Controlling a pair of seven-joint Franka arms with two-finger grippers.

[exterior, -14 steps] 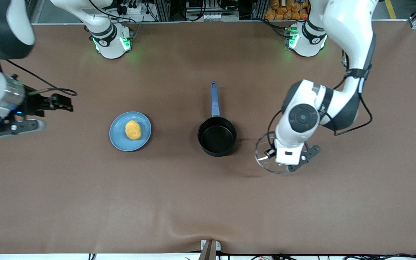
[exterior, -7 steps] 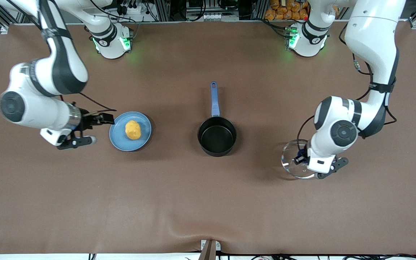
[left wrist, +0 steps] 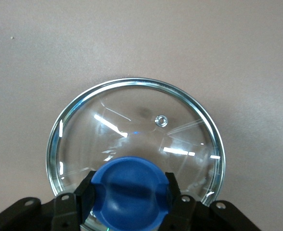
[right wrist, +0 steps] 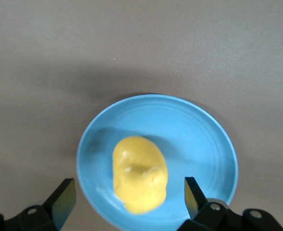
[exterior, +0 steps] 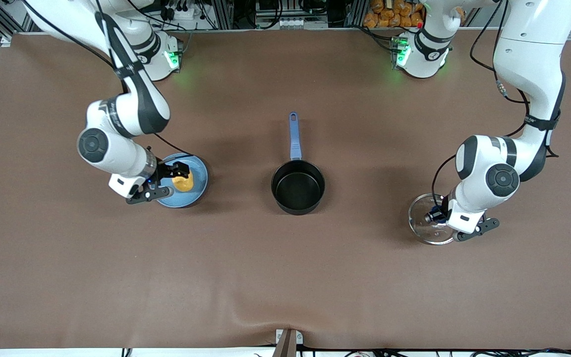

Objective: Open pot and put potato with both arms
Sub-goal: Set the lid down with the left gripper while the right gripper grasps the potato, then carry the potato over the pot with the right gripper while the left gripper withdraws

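The black pot (exterior: 298, 187) with a long blue handle (exterior: 294, 135) stands open and empty at the table's middle. My left gripper (exterior: 435, 216) is shut on the blue knob (left wrist: 129, 190) of the glass lid (exterior: 427, 225), which is low over or on the table toward the left arm's end; the lid also shows in the left wrist view (left wrist: 132, 130). The yellow potato (exterior: 184, 182) lies on a blue plate (exterior: 197, 191) toward the right arm's end. My right gripper (exterior: 170, 174) is open over the plate, its fingers either side of the potato (right wrist: 139, 173).
The brown table cloth (exterior: 285, 277) has a wrinkle at the edge nearest the camera. The arm bases (exterior: 154, 54) stand along the table's edge farthest from the camera. The blue plate also shows in the right wrist view (right wrist: 199, 130).
My left gripper has carried the lid away from the pot toward the left arm's end and lowered it. My right arm has swung in from the table's end to over the plate and potato.
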